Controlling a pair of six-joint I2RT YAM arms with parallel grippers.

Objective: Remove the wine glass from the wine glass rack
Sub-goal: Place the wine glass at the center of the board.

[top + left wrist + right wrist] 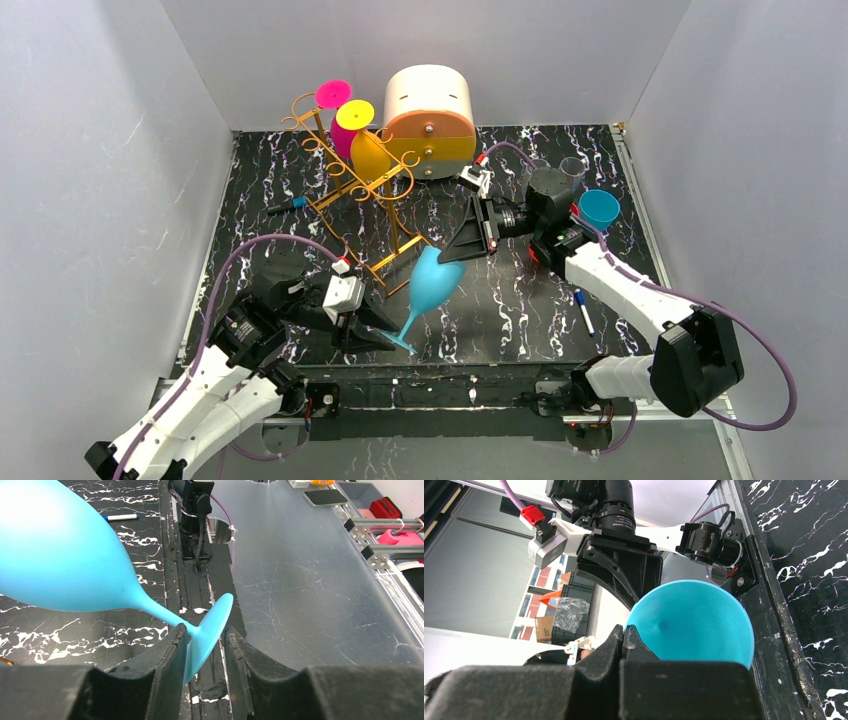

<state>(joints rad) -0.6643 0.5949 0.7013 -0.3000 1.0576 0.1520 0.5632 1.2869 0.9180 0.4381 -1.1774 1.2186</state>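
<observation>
The blue wine glass (436,282) is off the orange-gold wire rack (352,195) and hangs tilted over the table in front of it, bowl toward the far side, foot toward the near edge. My right gripper (462,245) is shut on the bowl's rim; in the right wrist view it (625,628) pinches the rim of the glass (694,620). My left gripper (385,330) is at the foot. In the left wrist view it (205,630) straddles the foot of the glass (60,555): the left finger touches it, and a gap shows at the right finger.
A pink and a yellow (354,115) glass hang on the rack. A white-and-orange round drawer box (430,120) stands behind it. A blue cup (599,208) and a clear cup (572,168) stand at the right. Pens lie at the right (584,310) and left (285,207).
</observation>
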